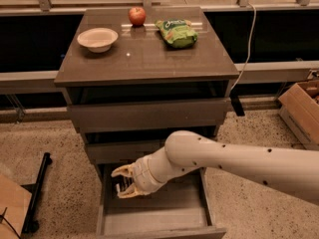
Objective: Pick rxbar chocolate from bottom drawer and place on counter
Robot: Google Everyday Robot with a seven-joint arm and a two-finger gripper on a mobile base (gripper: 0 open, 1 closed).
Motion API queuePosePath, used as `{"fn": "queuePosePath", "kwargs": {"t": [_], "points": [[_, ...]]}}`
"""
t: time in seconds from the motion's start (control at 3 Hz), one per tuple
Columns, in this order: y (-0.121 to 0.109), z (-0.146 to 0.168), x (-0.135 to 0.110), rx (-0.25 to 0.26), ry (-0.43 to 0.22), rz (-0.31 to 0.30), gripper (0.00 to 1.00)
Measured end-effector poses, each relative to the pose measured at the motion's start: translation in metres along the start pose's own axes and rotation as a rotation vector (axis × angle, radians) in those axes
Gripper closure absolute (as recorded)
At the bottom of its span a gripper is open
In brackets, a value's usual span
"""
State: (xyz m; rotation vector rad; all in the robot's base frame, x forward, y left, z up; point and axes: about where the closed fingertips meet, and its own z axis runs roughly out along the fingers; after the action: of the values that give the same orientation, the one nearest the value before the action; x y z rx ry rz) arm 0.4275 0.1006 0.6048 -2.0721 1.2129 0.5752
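The bottom drawer (164, 218) stands pulled open at the foot of the cabinet, its pale grey inside showing. My gripper (122, 182) is over the drawer's left part, a little above its floor. Its fingers are closed on a small dark flat thing, the rxbar chocolate (123, 184), which they mostly hide. The white arm reaches in from the lower right. The glossy grey-brown counter (144, 59) is the cabinet's top, well above the gripper.
On the counter stand a white bowl (97, 38), a red apple (137, 16) and a green chip bag (176, 32). The two upper drawers are nearly shut. A cardboard box (304, 108) is on the floor at right, and a black pole (37, 193) at left.
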Motion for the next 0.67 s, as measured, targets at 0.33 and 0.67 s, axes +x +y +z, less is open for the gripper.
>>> {"fn": "queuePosePath", "kwargs": {"t": [0.33, 0.67], "points": [[-0.034, -0.043, -0.022, 0.012, 0.094, -0.024, 1.00], [-0.076, -0.080, -0.048, 0.008, 0.199, -0.061, 1.00]]}}
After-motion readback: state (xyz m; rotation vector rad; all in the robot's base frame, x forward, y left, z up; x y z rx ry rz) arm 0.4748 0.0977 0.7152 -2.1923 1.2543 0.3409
